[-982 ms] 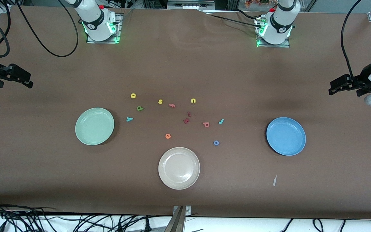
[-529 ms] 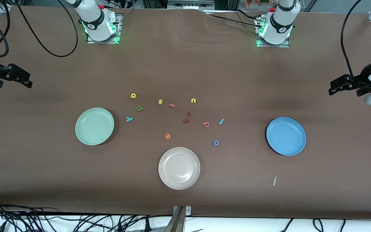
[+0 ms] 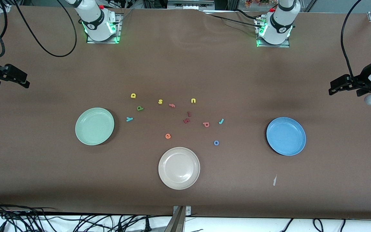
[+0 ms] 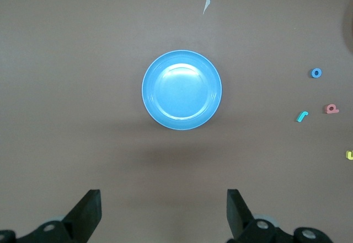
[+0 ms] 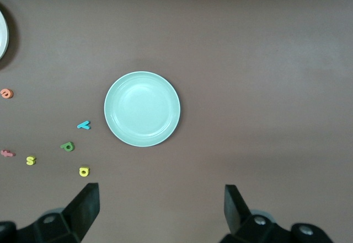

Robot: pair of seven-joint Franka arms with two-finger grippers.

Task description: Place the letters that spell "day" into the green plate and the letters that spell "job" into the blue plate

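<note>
From the front, my left end effector (image 3: 333, 87) hangs over the desk (image 3: 185, 199) at the left arm's end, my right end effector (image 3: 24, 82) at the right arm's end; both arms wait. The green plate (image 3: 94, 126) and blue plate (image 3: 286, 136) lie well apart, bare desk around each rim. Between them lie yellow d (image 3: 133, 95), green a (image 3: 140, 108), teal y (image 3: 129, 119), teal j (image 3: 221, 121), salmon b (image 3: 206, 124) and blue o (image 3: 216, 142), all on the desk. A beige plate (image 3: 179, 168) sits nearest the camera.

In my left wrist view, my fingers (image 4: 88, 212) are spread wide, holding nothing, above the blue plate (image 4: 181, 90).

In my right wrist view, my fingers (image 5: 85, 207) are spread too, above the green plate (image 5: 142, 108).
</note>
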